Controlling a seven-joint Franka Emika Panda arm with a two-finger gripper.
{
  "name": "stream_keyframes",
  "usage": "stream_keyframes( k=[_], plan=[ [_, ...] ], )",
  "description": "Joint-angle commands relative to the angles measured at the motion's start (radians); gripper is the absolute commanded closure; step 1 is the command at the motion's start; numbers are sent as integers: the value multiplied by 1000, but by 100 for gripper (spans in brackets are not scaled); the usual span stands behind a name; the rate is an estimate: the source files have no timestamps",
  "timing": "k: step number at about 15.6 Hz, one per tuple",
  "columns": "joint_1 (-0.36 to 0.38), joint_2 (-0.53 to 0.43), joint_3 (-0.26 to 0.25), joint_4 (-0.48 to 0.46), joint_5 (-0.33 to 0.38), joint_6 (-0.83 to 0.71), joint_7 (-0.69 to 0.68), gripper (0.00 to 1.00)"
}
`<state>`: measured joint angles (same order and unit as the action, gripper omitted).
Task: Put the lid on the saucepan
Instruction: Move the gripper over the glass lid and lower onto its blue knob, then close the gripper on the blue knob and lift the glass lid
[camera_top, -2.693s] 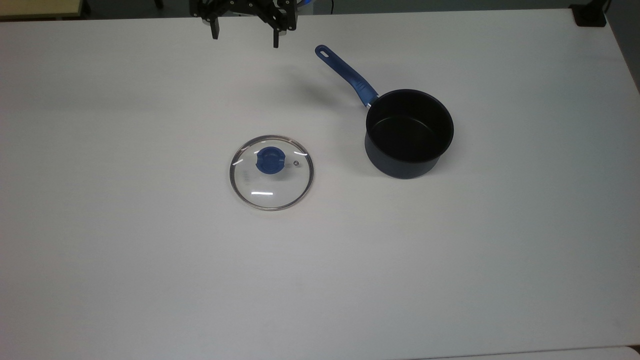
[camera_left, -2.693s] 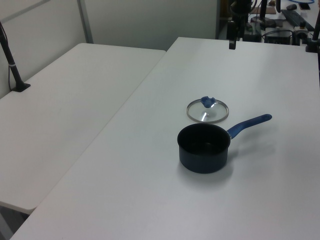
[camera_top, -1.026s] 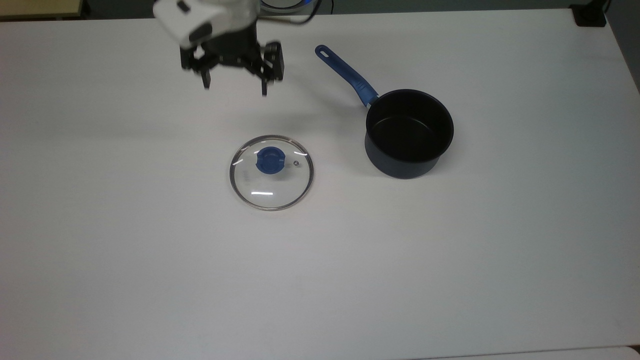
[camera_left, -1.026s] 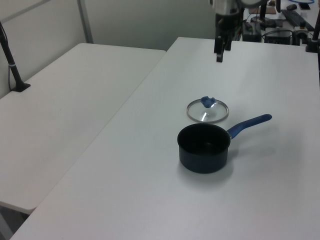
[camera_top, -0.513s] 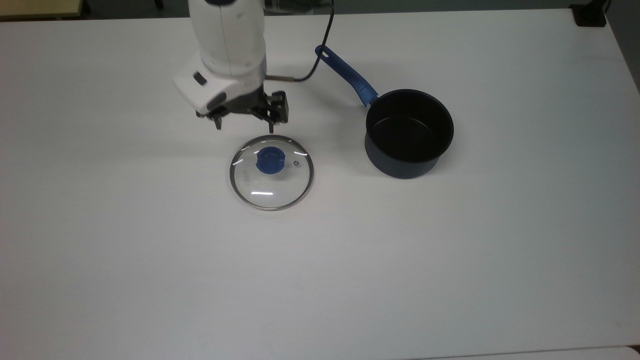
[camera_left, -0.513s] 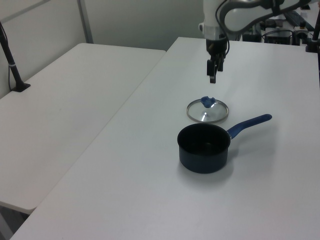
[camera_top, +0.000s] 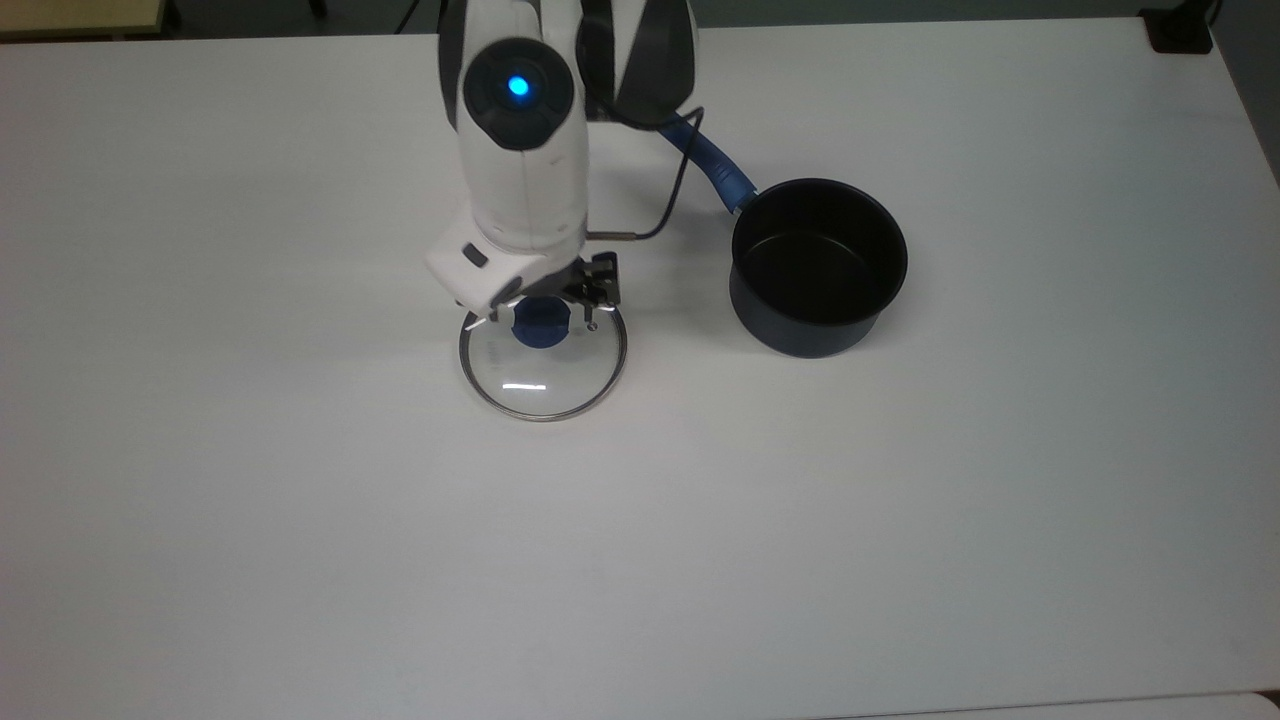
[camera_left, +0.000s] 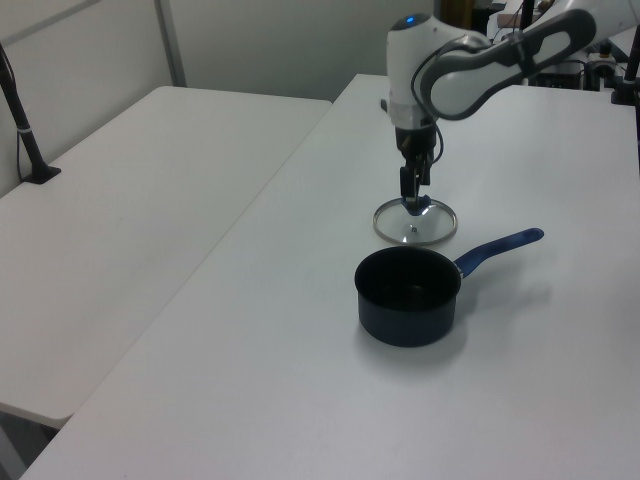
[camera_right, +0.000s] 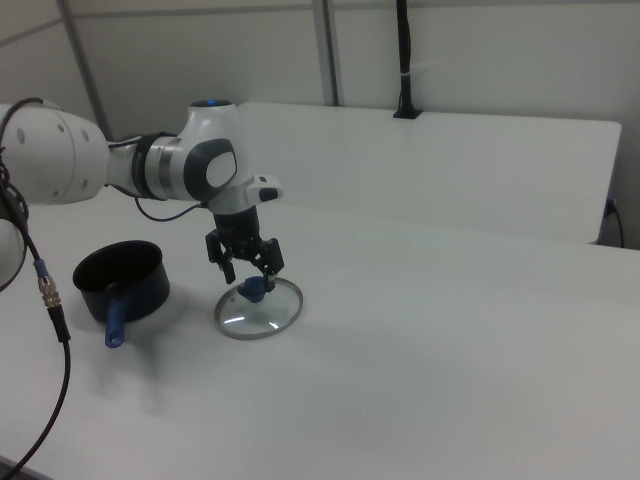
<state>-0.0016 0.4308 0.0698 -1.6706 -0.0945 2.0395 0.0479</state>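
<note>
The glass lid (camera_top: 545, 385) lies flat on the white table (camera_top: 300, 500), its blue knob (camera_top: 540, 327) partly covered by my wrist. My gripper (camera_top: 543, 318) is open and points down right over the knob, one finger on each side. From the right view, the gripper (camera_right: 250, 272) hangs just above the knob (camera_right: 255, 291) of the lid (camera_right: 262, 312). The dark saucepan (camera_top: 818, 265) stands upright and empty on the top view's right, with its blue handle (camera_top: 718, 168) running under my arm. The left view has the gripper (camera_left: 412, 195) over the lid (camera_left: 418, 228), with the saucepan (camera_left: 408, 295) nearer.
A second white table (camera_left: 130, 200) adjoins this one on the left view's left, with a black post (camera_left: 25, 130) clamped to it. A cable (camera_right: 45, 290) hangs at the right view's left edge. A black block (camera_top: 1180, 30) sits at the top view's upper right corner.
My arm has come from the far table edge toward the lid and lowered. The open gripper now straddles the knob. Lid and saucepan have not moved.
</note>
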Motion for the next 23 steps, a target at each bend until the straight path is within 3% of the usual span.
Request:
stream_keyframes(
  k=[1,3,7,12,16,19,23],
  plan=[
    [15,9,-7,-8,1,53,-17,26],
    [15,9,-7,-8,1,62,-20,46],
    [15,5,-7,-8,1,73,-26,71],
    [14,-75,-7,8,15,-17,-14,72],
    [37,-104,5,110,39,-103,100,72],
    [89,-102,11,201,82,-220,182,72],
    [234,-106,10,219,84,-246,292,70]
  ],
)
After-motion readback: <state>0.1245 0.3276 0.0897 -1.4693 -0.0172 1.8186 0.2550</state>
